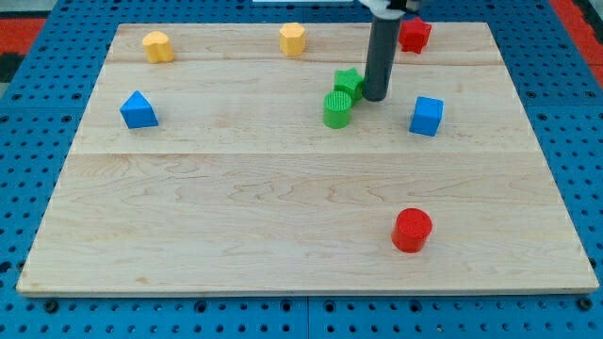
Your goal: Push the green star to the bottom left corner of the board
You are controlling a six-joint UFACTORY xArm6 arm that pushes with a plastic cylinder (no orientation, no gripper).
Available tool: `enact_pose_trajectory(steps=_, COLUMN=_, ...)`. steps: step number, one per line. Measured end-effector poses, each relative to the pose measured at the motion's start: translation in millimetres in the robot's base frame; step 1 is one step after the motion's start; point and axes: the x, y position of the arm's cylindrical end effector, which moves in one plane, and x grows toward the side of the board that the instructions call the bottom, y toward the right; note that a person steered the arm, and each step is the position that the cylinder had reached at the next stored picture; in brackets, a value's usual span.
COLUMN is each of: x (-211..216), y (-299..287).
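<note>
— Now, where's the green star [349, 82]?
— Up top, touching my tip [375, 97], green cylinder [336, 108] just beside.
— Any claw?
— None, only a rod.
— Best push?
— Down-left, slowly, steering around that cylinder, staying behind the star.

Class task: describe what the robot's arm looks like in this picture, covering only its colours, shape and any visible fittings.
Only the arm's end shows: a straight, smooth, dark grey rod, round like a cylinder, with no markings or cables visible. At the view's top it joins a white fitting with a black part, cut off by the frame. My tip is blunt and flat-ended.
</note>
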Motion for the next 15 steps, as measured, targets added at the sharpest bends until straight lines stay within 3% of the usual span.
enact_pose_trajectory(steps=1, x=-4, y=-41)
enact_pose_trajectory(steps=2, x=-35, y=-46)
enact_pose_trajectory(steps=3, x=-32, y=-91)
enact_pose_trajectory(steps=4, x=5, y=-166)
enact_pose_trajectory(steps=5, x=1, y=-188)
enact_pose_trajectory(steps=13, x=-8, y=-280)
enact_pose_trajectory(steps=15, x=4, y=-220)
